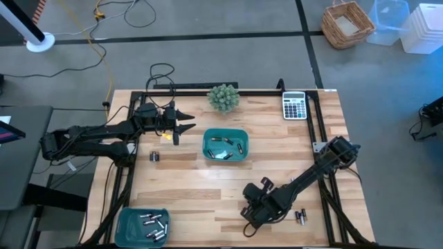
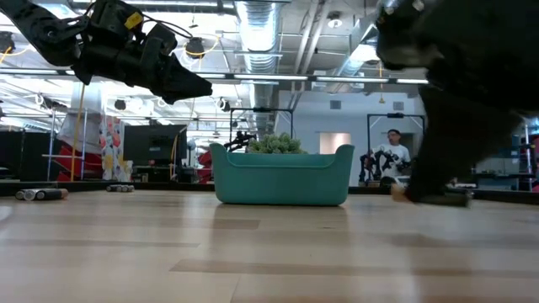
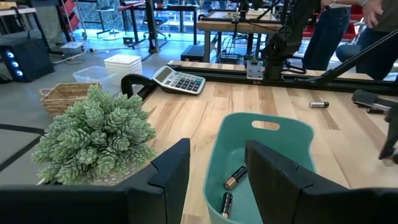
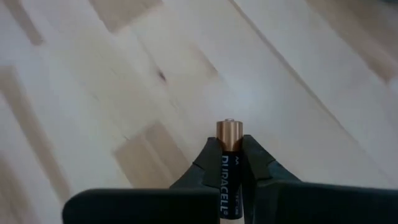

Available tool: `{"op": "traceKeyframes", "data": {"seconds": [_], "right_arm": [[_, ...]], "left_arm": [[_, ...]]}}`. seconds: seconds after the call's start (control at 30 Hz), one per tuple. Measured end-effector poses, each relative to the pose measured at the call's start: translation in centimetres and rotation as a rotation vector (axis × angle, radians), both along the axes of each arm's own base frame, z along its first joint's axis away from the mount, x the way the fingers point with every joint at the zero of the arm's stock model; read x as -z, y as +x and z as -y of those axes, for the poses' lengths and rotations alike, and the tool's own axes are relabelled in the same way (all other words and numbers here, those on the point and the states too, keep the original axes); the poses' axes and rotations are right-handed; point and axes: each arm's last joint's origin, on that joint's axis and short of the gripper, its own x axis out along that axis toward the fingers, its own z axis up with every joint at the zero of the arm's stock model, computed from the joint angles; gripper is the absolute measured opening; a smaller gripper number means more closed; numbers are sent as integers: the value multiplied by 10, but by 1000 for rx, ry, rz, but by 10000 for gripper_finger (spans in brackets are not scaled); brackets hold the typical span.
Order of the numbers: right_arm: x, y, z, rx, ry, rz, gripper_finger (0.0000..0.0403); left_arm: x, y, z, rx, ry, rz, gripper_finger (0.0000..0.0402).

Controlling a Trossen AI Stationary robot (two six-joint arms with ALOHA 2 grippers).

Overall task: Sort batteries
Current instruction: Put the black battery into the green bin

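Observation:
My right gripper [image 4: 229,146], near the table's front edge right of centre [image 1: 248,213], is shut on one black battery with a copper end [image 4: 229,133]. My left gripper [image 1: 185,128] hangs open above the table, just left of a teal tray [image 1: 225,145] that holds several batteries [image 3: 235,177]. A second teal tray [image 1: 142,225] at the front left corner also holds several batteries. Loose batteries lie on the wood at the front right [image 1: 301,216] and at the left [image 1: 154,157]. My right gripper pinches the battery's black body [image 4: 229,167] between its two fingers. The battery lies along the fingers, and its copper end [image 4: 229,132] sticks out past the tips. The fingers slant down toward the tabletop, and no part of the battery rests on the wood in the wrist view.
A small green plant [image 1: 223,97] and a grey calculator [image 1: 294,105] stand along the far edge. A black frame rail [image 1: 320,138] runs down the right side. People [image 2: 392,156] stand in the room behind the table. Bare wood lies between the two trays.

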Motion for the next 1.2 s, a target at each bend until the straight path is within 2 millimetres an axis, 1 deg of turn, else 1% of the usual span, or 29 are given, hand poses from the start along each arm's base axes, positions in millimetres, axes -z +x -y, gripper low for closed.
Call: {"op": "traceKeyframes", "data": {"seconds": [0.27,0.43,0.57,0.77,0.93,1.07,1.2], "right_arm": [[-21,16,6,-94,-50,12,22],[-50,16,18,-146,-111,72,22],[-70,17,32,-191,-174,93,22],[-85,25,64,-263,-275,51,22],[-98,36,103,-278,-352,33,22],[-101,49,133,-317,-371,29,23],[-96,57,161,-337,-350,-6,23]], "left_arm": [[0,0,0,0,0,0,148],[0,0,0,0,0,0,148],[0,0,0,0,0,0,148],[0,0,0,0,0,0,148],[0,0,0,0,0,0,148],[0,0,0,0,0,0,148],[0,0,0,0,0,0,148]]}}
